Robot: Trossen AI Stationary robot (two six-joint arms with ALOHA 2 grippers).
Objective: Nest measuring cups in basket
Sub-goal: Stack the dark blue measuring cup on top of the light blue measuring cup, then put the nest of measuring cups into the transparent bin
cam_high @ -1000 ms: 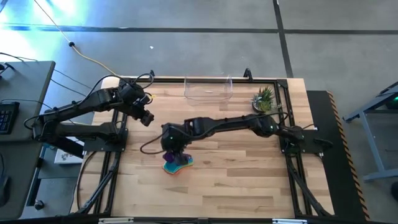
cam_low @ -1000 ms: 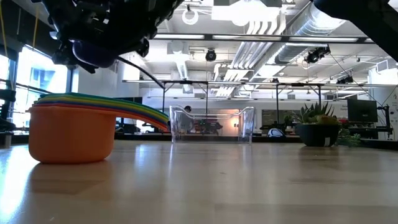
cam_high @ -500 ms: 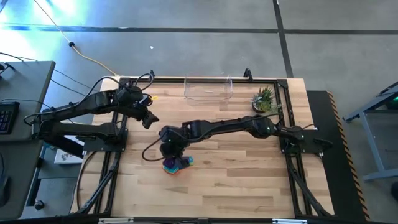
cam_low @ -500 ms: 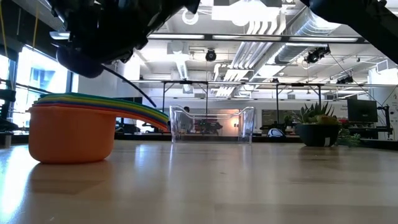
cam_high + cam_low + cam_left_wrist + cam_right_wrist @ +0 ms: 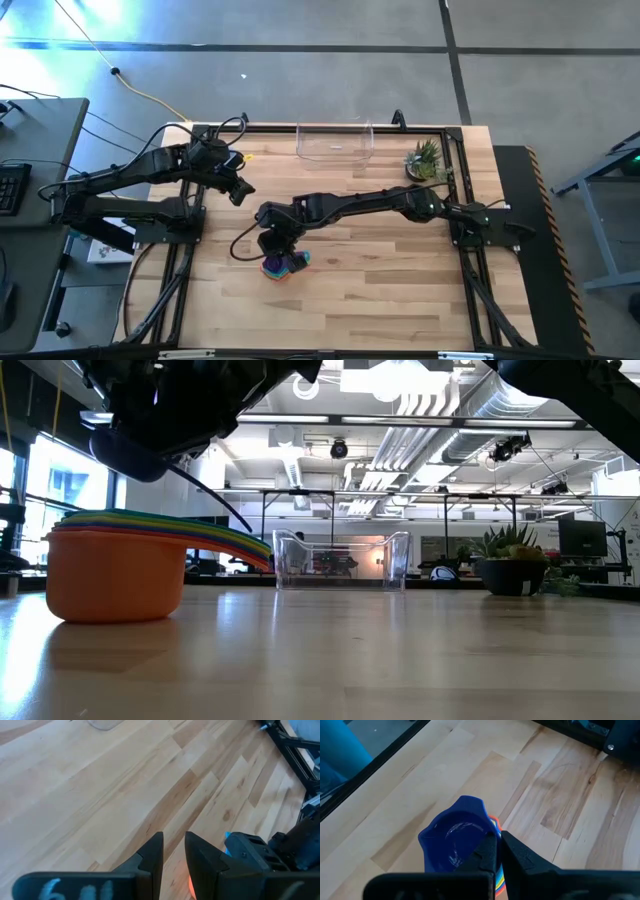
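a robotics lab or industrial workshop: a wooden worktable (image 5: pixel 380 290) in a black metal frame stands on a bare grey concrete floor (image 5: pixel 300 90), with cables (image 5: pixel 140 95) trailing across it. beyond the table the room is a large open hall with exposed ceiling ducts (image 5: pixel 440 400), strip lights and further benches.

The small round plastic measuring cups (image 5: pixel 115 575), all but the blue one held in the right gripper, sit nested in one upright stack on the wooden table, orange outermost, teal-green innermost, their flat handles fanned in rainbow colours. The clear rectangular low-walled plastic basket (image 5: pixel 335 143) stands well apart at the table's far edge.
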